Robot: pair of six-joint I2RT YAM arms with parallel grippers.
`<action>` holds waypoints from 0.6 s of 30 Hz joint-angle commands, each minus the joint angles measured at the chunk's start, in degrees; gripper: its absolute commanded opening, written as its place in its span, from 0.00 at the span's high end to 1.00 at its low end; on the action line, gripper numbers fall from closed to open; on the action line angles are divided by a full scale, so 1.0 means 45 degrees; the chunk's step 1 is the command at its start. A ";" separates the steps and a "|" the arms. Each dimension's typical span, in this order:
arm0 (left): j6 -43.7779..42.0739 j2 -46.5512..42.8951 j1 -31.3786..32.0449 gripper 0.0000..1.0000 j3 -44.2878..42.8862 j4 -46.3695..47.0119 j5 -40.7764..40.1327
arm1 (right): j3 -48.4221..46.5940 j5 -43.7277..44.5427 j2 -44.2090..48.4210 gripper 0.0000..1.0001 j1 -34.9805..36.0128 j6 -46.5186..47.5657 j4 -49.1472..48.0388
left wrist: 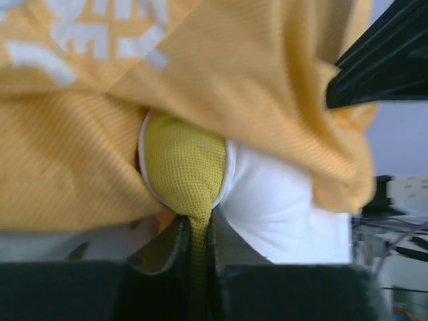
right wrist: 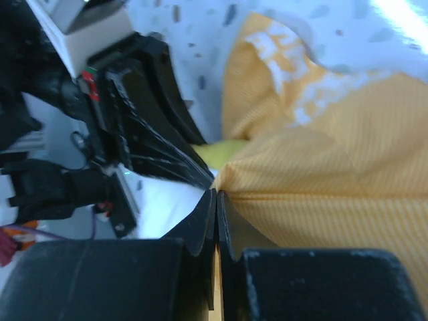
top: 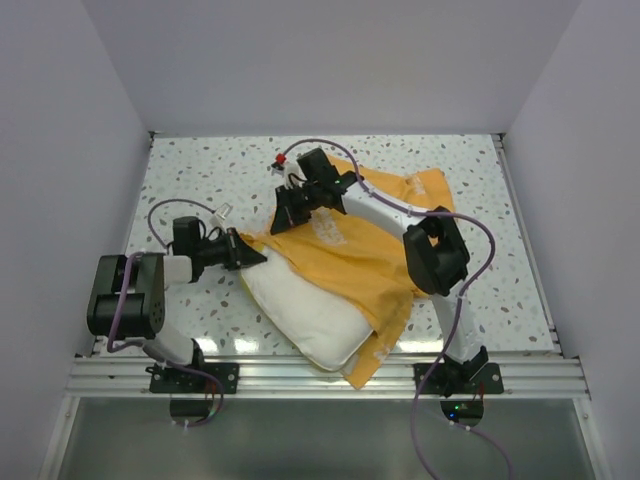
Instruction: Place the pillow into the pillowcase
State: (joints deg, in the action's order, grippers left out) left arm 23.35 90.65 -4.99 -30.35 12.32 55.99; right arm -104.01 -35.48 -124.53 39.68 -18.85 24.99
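Near the front middle of the bench [top: 190, 180] lies the pillow [top: 300, 318]. It slants from left of centre down towards the front edge. Its near half is bare and white, and its far half is under the pillowcase [top: 350, 250]. That orange cloth is draped over the pillow's top and right side and spreads back towards the far right. One fold hangs past the pillow's front corner onto the rail [top: 320, 375].

The left end effector [top: 243, 250] meets the pillow at its left corner. From the left wrist, its fingers [left wrist: 167, 244] are pressed almost together, pinching the yellow-green strip [left wrist: 184, 167] where it bunches to a point. White pillow bulges just to the right of the strip, and orange cloth folds above and to either side.

The right end effector [top: 290, 208] sits just beyond the left one, at the pillowcase's far-left edge. From the right wrist, its fingers are pressed together with the orange edge nipped at their tips. The black body of the left end effector is close beside it, with a sliver of yellow-green between them.

The bench is white with dark speckles. Plain pale walls [top: 300, 60] close it in on three sides. The aluminium rail along the front carries both arm bases, and purple cables [top: 480, 240] loop from the arms.
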 commanded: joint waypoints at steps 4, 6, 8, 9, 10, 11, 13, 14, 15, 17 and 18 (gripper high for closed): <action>0.6621 0.0167 0.1012 1.00 -0.0208 1.0091 0.1621 | 0.1000 -0.3834 0.1948 1.00 0.1085 -0.3657 -0.3405; 0.6569 0.0265 0.1032 0.99 -0.0229 0.9862 0.1699 | 0.0518 -0.2627 0.2010 1.00 0.0695 -0.2498 -0.1040; 0.5285 0.0013 0.1012 0.87 -0.0054 0.7897 0.1641 | -0.0029 -0.1243 0.1854 1.00 0.0364 0.0061 0.0766; 0.3983 -0.0414 0.1012 0.80 0.0121 0.6999 0.1544 | -0.0090 -0.0153 0.1756 1.00 0.0323 0.0745 0.2031; 0.3390 -0.0650 0.1012 0.72 0.0200 0.5269 0.1427 | -0.0439 0.0612 0.1697 0.98 0.0323 0.2221 0.2817; 0.2882 -0.0865 0.1012 0.63 0.0298 0.4652 0.1387 | -0.0539 0.1335 0.1697 0.88 0.0361 0.2739 0.3443; 0.0873 -0.1218 0.1012 0.54 0.0125 0.1661 0.1387 | -0.0540 0.2354 0.2066 0.48 0.0362 0.3928 0.4560; 0.0034 -0.1490 0.0954 0.50 -0.0302 0.0575 0.1677 | -0.0366 0.2687 0.2339 0.42 0.0381 0.4129 0.4602; -0.2024 -0.1744 0.0818 0.48 -0.0577 -0.1679 0.1757 | -0.0209 0.3193 0.3095 0.34 0.0362 0.4711 0.4563; -0.3679 -0.2659 -0.0172 0.40 -0.1279 -0.3296 0.1427 | 0.0356 0.3374 0.3860 0.31 0.0381 0.4989 0.4544; -0.4498 -0.2800 -0.0624 0.37 -0.1554 -0.3729 0.1445 | 0.0610 0.2813 0.4483 0.31 0.0400 0.5203 0.4505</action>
State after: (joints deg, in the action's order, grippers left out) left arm 21.08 83.07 -2.87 -31.83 11.29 61.36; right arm -102.39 -25.10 -115.04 40.99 -3.33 41.04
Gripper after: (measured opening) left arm 0.603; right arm 0.689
